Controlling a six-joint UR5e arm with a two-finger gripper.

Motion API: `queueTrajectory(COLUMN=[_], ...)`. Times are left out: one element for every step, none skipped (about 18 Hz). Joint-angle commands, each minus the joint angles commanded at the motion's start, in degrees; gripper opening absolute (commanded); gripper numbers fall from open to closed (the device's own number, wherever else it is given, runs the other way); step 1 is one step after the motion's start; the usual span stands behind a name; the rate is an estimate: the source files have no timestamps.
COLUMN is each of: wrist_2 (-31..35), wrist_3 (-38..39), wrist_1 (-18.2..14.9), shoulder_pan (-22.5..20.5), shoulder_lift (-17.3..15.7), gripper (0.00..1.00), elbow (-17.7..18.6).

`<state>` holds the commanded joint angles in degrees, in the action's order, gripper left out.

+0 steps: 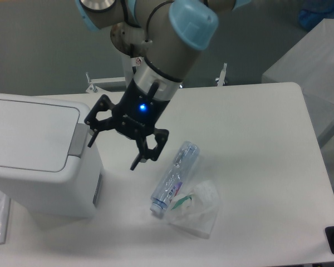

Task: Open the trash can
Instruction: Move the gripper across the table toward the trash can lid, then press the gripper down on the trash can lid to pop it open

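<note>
Bin: large white boxy plastic trash can (42, 172) with rounded corners stands at the left edge of the white tabletop (256, 144), towards the near left corner.
Lid: flat white lid (30, 133) lies level and closed on the bin.
Tab: grey rectangular push tab (78, 139) sits on the bin's right rim, facing the middle of the tabletop.
Pincer: black two-finger pincer (112, 149) with a lit blue light hangs just beside the bin's right rim; its fingers are spread apart and hold nothing.
Contact: one fingertip is right at the grey tab; whether it touches cannot be told. The other fingertip is over bare tabletop, between the bin and the bottle.
Arm: grey robot arm with light blue joint caps (172, 33) reaches down from the far edge.
Bottle: clear plastic bottle with a printed label (175, 178) lies on its side near the middle of the tabletop, cap end towards the near edge.
Wrapper: crumpled clear plastic wrapper (197, 211) lies against the bottle's lower end, on the near side.
</note>
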<state>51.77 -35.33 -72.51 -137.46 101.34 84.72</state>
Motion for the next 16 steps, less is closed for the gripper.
queueTrajectory(wrist_2=[0.0, 0.0, 0.1, 0.1, 0.2, 0.2, 0.2, 0.3, 0.3, 0.3, 0.3, 0.3, 0.4, 0.4, 0.3, 0.4], wrist_3=[0.3, 1.0, 2.0, 2.6, 2.7, 2.7, 2.7, 2.7, 2.7, 2.7, 2.8, 2.8, 2.8, 2.8, 2.8, 2.8], wrist_1=[0.0, 0.0, 0.0, 0.1, 0.1, 0.1, 0.1, 0.1, 0.2, 0.2, 0.1, 0.1, 0.2, 0.3, 0.4, 1.1], shoulder_pan=[0.0, 0.3, 0.7, 1.0, 1.1, 1.1, 1.1, 1.1, 1.2, 1.2, 1.2, 1.3, 1.7, 1.8, 1.8, 1.8], shoulder_lift=[-0.4, -0.7, -1.1, -1.2, -1.3, -1.4, -1.6, -1.6, -1.6, -1.6, -1.6, -1.6, -1.6, -1.5, -1.5, -1.5], gripper=[1.0, 1.0, 1.0, 1.0, 1.0, 1.0, 1.0, 1.0, 1.0, 1.0, 1.0, 1.0, 1.0, 1.0, 1.0, 1.0], elbow=[0.5, 1.1, 1.5, 1.9, 2.2, 2.6, 2.8, 3.0, 3.3, 3.3, 3.3, 3.3, 3.3, 3.4, 3.6, 4.1])
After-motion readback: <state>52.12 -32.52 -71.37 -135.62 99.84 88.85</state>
